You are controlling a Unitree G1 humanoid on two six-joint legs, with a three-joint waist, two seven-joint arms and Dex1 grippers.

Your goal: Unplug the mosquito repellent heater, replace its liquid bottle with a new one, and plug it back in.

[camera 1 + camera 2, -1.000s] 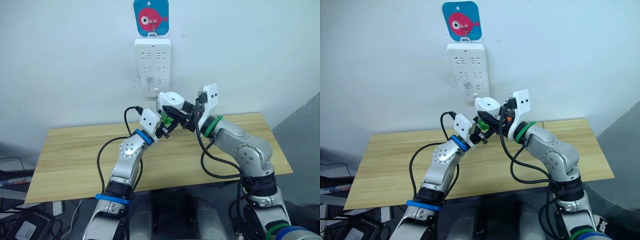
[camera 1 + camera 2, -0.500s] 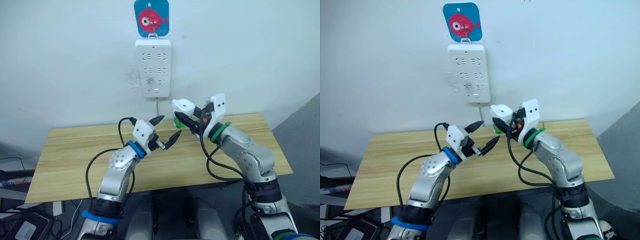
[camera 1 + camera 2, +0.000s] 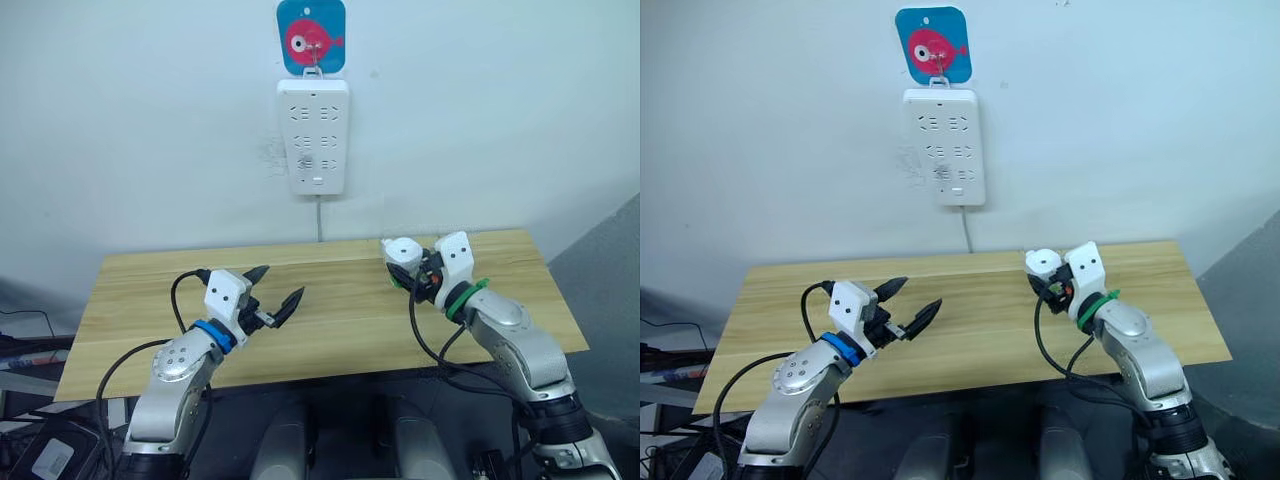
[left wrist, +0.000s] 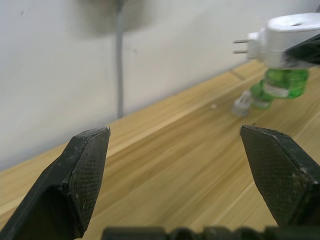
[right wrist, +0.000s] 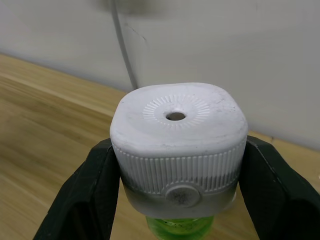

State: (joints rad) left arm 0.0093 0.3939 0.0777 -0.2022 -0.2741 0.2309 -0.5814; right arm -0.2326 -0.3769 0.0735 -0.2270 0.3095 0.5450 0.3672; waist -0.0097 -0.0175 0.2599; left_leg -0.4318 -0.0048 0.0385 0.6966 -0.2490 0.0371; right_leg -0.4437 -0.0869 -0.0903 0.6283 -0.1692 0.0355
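1. Right wrist view: the right claw [image 5: 176, 200] is clamped on the mosquito repellent heater [image 5: 179, 145], 1 black finger on each side of the white body, the vent hole facing up and the green liquid bottle [image 5: 179, 227] hanging below.
2. In the left eye view the heater [image 3: 403, 251] sits in that claw [image 3: 410, 272] low over the far right part of the desk [image 3: 340, 330], well below the wall power strip [image 3: 315, 135], so it is unplugged.
3. The left claw [image 3: 275, 293] hovers above the left half of the desk with its 2 fingers spread apart and nothing between them.
4. The relation that matters: the heater lies to the right of the left claw and well apart from it; in the left wrist view it [image 4: 287, 35] stands ahead of the open fingers [image 4: 82, 175], its long axis upright with the bottle [image 4: 282, 82] beneath and the 2 prongs [image 4: 241, 46] pointing sideways.
5. My judgement: the bottle swap comes next, and the free left arm is the 1 placed to reach across for the bottle while the right holds the body steady.
6. A new bottle is visible on the desk.
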